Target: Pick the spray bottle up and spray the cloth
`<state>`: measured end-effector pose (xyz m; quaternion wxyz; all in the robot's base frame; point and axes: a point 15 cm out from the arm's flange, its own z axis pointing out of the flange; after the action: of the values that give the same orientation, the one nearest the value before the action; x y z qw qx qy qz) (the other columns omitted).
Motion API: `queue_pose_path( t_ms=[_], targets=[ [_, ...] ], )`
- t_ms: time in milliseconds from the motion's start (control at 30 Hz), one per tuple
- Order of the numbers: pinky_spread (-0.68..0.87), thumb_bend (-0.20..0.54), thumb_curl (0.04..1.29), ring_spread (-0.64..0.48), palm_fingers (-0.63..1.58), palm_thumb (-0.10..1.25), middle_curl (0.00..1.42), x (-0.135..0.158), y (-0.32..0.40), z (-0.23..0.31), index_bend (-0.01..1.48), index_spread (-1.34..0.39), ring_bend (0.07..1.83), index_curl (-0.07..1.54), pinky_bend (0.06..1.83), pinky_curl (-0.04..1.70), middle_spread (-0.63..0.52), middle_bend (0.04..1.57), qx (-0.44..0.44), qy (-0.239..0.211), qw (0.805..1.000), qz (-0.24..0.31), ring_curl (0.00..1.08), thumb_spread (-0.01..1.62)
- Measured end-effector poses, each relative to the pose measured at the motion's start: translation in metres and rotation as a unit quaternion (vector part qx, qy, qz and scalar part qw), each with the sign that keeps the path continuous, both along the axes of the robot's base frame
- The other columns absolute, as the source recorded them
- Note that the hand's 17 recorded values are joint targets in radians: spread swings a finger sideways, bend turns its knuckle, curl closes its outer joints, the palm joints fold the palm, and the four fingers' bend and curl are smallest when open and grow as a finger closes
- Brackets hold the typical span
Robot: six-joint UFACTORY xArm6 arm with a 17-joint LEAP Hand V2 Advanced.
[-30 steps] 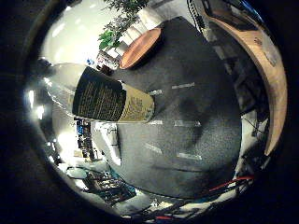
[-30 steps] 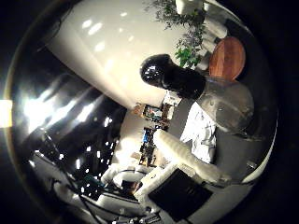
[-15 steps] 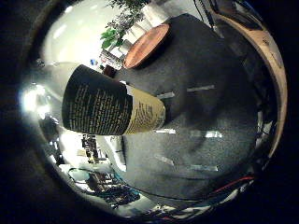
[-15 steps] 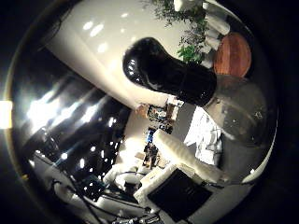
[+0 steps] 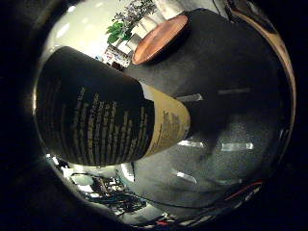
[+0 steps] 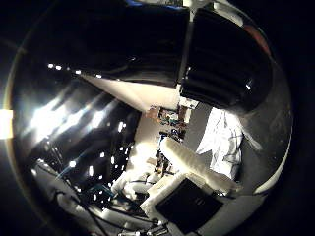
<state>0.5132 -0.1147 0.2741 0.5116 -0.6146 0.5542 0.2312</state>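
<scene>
Dark-labelled spray bottle with a glossy black head looms close against the palm on a grey table, white cloth nearby; finger state unseen, so a mistimed closure might topple it.

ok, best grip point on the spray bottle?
Wrap the labelled body of the spray bottle, coming side-on: it is a round, straight-sided cylinder filling the palm views, so it is already close. Keep below the black spray head, leaving it free to press.
</scene>
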Motion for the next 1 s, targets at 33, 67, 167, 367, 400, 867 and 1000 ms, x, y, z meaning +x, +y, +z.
queue_pose_path(
  t_ms=[33,67,167,367,400,867,1000],
  targets=[
    [0.31,-0.024,0.29,-0.03,0.24,0.57,0.34,0.001,0.003,0.000,0.16,-0.32,0.40,0.29,0.43,0.30,0.01,0.20,0.000,0.000,1.000,0.002,0.24,1.03],
    [0.31,-0.024,0.28,-0.03,0.24,0.57,0.34,0.001,0.003,0.000,0.16,-0.32,0.40,0.29,0.43,0.30,0.01,0.20,0.000,0.000,1.000,0.003,0.24,1.03],
    [0.31,-0.024,0.28,-0.03,0.24,0.57,0.34,0.003,0.008,-0.001,0.16,-0.32,0.40,0.29,0.44,0.30,0.01,0.20,0.000,0.001,1.000,0.006,0.24,1.03],
    [0.31,-0.024,0.28,-0.03,0.26,0.57,0.35,0.011,0.025,-0.002,0.16,-0.31,0.41,0.28,0.44,0.29,0.01,0.21,0.013,-0.001,1.000,0.014,0.24,1.03],
    [0.31,-0.024,0.28,-0.03,0.26,0.57,0.35,0.011,0.025,-0.003,0.16,-0.31,0.41,0.28,0.44,0.29,0.01,0.22,0.014,-0.001,1.000,0.014,0.24,1.03],
    [0.17,-0.024,0.29,-0.08,0.43,0.59,0.40,0.015,0.045,-0.009,0.17,-0.29,0.51,0.29,0.43,0.25,-0.05,0.37,0.020,0.005,0.999,0.031,0.24,1.04],
    [0.06,-0.022,0.29,-0.14,0.60,0.60,0.45,0.015,0.050,-0.013,0.18,-0.29,0.62,0.31,0.44,0.22,-0.13,0.49,0.021,0.008,0.999,0.035,0.27,1.04]
  ],
)
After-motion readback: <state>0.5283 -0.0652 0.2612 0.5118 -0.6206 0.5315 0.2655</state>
